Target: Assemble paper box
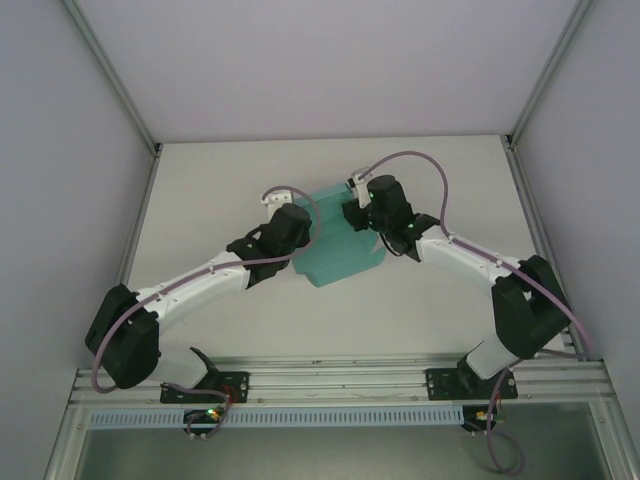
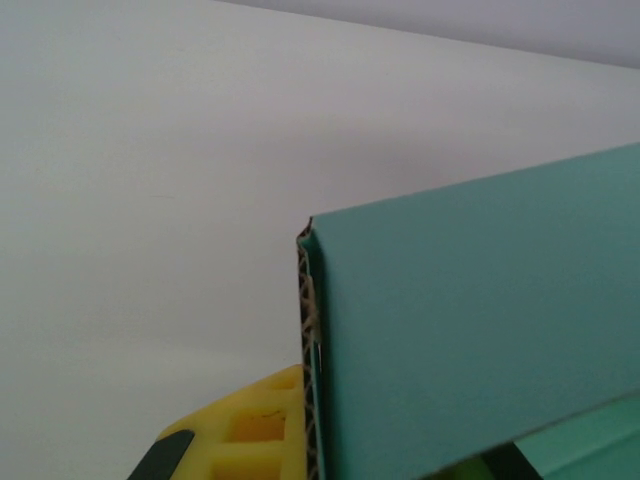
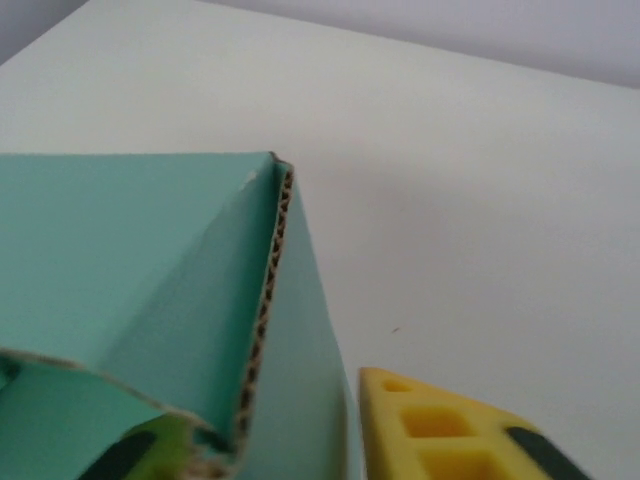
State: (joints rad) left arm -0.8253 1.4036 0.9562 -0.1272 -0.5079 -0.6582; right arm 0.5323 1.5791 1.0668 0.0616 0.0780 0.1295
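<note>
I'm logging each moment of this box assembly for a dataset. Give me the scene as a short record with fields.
object: box, teal corrugated card, walls raised
location: middle of the table, between the two arms
left end effector: straddles a box wall, yellow finger against its cut edge
right end effector: straddles a wall near a corner, one finger inside, one outside
grip: left closed on the box, right still closing

Matt corrugated-card paper box (image 3: 130, 250) (brown fluted edges), smooth white table (image 1: 380, 320)
</note>
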